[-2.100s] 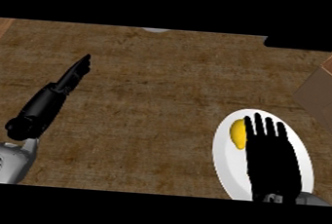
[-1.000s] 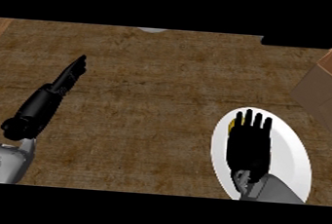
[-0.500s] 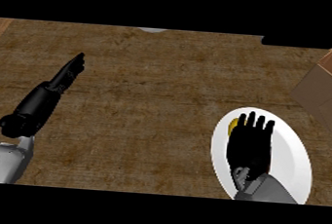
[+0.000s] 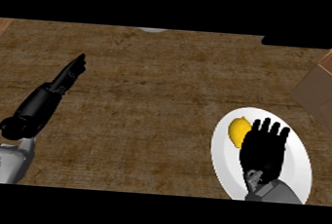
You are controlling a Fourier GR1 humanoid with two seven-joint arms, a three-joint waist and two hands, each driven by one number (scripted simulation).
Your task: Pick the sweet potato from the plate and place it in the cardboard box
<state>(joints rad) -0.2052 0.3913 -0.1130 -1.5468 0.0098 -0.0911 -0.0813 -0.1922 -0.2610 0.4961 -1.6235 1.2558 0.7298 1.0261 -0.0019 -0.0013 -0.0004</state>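
Hovering over plate (image 4: pixel 299 165), right hand (image 4: pixel 263 152) flat, fingers (image 4: pixel 267 127) straight and spread, seemingly overlapping sweet potato (image 4: pixel 237 132).

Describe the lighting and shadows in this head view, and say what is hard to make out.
Head view: even light on the counter, no clear cast shadows; the right hand and left hand read as flat black shapes; the white plate is brightest; the right hand hides part of the sweet potato; the box runs off the right edge.
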